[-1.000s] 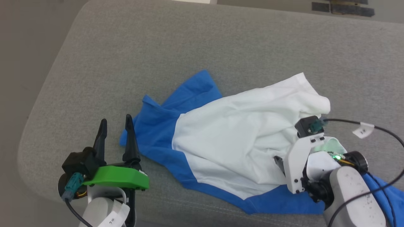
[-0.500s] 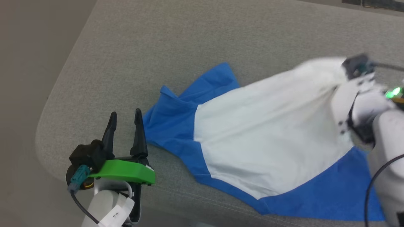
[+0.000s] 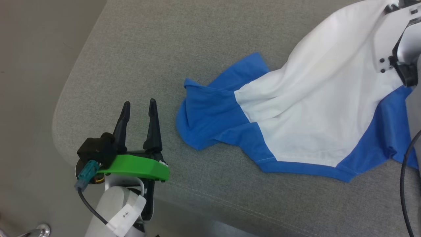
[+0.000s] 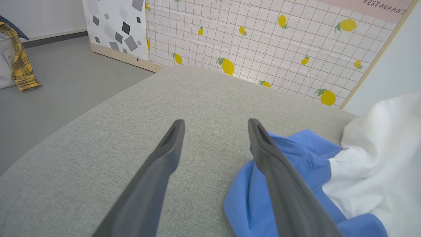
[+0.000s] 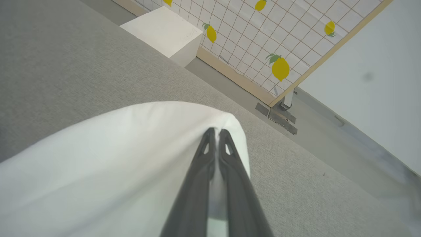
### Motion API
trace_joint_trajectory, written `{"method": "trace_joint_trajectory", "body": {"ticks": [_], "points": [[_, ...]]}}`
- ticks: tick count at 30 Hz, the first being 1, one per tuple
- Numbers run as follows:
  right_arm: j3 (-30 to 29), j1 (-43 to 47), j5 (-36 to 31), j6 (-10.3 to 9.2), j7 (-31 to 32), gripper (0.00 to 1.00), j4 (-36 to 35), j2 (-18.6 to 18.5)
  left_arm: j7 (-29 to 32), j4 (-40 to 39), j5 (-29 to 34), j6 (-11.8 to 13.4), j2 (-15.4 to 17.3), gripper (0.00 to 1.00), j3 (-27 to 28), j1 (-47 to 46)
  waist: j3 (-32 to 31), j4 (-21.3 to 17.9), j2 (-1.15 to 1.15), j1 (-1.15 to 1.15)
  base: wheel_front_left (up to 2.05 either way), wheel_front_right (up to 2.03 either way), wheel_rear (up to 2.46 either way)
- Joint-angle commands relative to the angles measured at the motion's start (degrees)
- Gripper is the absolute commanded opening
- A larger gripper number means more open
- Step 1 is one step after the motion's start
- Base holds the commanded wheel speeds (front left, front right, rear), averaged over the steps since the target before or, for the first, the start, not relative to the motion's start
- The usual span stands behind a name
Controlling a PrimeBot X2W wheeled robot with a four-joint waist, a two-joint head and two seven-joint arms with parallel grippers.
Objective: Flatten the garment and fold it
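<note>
The garment [image 3: 315, 112], white with blue sleeves and trim, drapes across the grey cushion [image 3: 197, 49] from the upper right corner down to a bunched blue sleeve near the middle. My right gripper [image 5: 215, 131] is shut on a fold of the white cloth [image 5: 115, 158], lifting it; its white wrist [image 3: 394, 42] shows at the top right of the head view. My left gripper [image 3: 138, 104] stands open over the cushion, left of the blue sleeve [image 4: 292, 171] and clear of it. In the left wrist view its right finger [image 4: 273, 164] partly covers the sleeve.
The cushion's rounded front-left corner [image 3: 65, 108] drops to the grey floor [image 3: 29, 65]. A lemon-print panel [image 4: 263, 39] and a white box [image 5: 164, 33] stand beyond the cushion. A black cable [image 3: 406, 177] hangs by the right arm.
My right gripper shut on the white cloth and carried it up and away to the far right, stretching the garment out. The head camera shifted too. The left gripper stayed open.
</note>
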Motion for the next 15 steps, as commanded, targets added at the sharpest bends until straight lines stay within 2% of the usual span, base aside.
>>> {"method": "trace_joint_trajectory", "body": {"ticks": [1,2,3,8,15], "points": [[-0.2,-0.2,1.0,-0.12,0.3,0.26,1.6,0.6,-0.3,-0.2,-0.7,0.4,-0.2,1.0,0.2,-0.8,0.4,0.0,0.0,0.0,0.0,0.0,0.0],[-0.1,0.1,1.6,-0.12,0.4,0.97,2.5,1.0,-0.3,-0.2,-0.7,0.4,-0.2,1.0,0.3,-0.7,0.4,-0.2,0.0,0.0,0.0,0.0,0.0],[-0.1,0.5,2.3,-0.12,0.1,1.0,3.0,1.3,-0.3,-0.2,-0.5,0.5,-0.2,1.0,0.6,-0.6,0.2,-0.6,0.0,0.0,0.0,0.0,0.0],[-0.3,5.8,7.9,-0.12,-2.9,1.0,2.5,2.9,-0.3,0.2,0.5,0.6,-0.2,1.0,1.7,0.4,-2.1,-3.2,0.0,0.0,0.0,0.0,0.0],[-3.0,21.2,16.6,-0.12,-12.2,1.0,-9.0,5.8,-0.3,0.8,2.3,-0.2,-0.2,1.0,3.8,2.9,-7.4,-8.0,0.0,0.0,0.0,0.0,0.0]]}}
